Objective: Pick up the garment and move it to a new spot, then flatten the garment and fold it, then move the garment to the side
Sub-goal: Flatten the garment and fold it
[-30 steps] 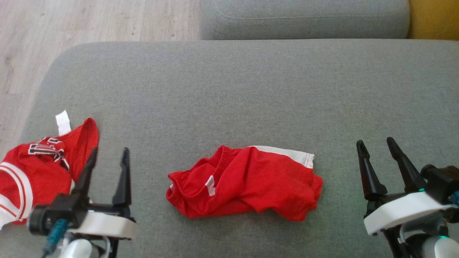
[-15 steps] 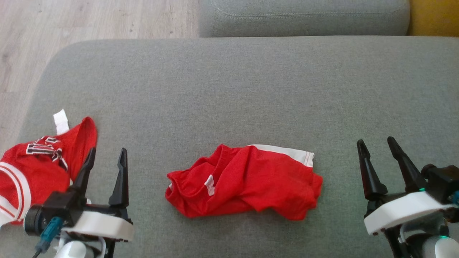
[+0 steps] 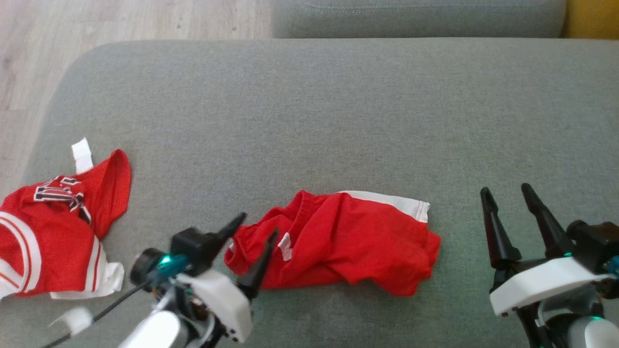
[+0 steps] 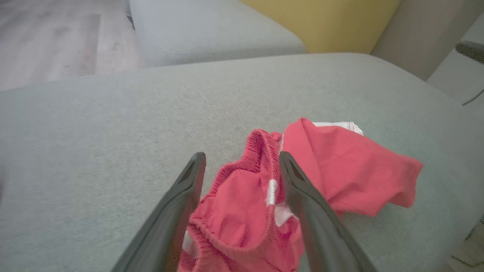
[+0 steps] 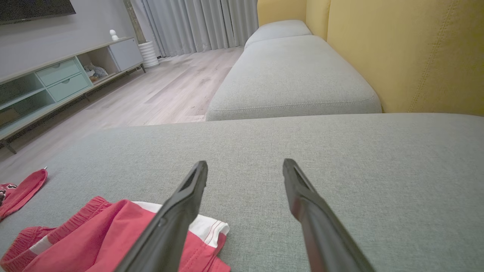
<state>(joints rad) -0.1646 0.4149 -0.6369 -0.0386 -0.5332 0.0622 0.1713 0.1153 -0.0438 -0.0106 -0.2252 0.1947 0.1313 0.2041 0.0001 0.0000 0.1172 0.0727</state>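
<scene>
The red shorts (image 3: 348,241) lie in a crumpled heap near the front of the grey sofa seat (image 3: 314,121), and the left end effector (image 3: 258,224) leans in over their left end. Its two fingers are spread apart with nothing pinched between them. In the left wrist view they sit on each side of the stretchy waistband (image 4: 264,141). I think that is a good place to grab, since the band is thick and stands up.

The right end effector (image 3: 504,189) hangs well to the right of the shorts. Its fingers are apart too and hold nothing, maybe ready to help.

The shorts are bunched up, so I cannot see both legs. I cannot tell if the left fingertips touch the cloth. Another red top (image 3: 48,241) lies far left, cut off by the edge of the head view.
</scene>
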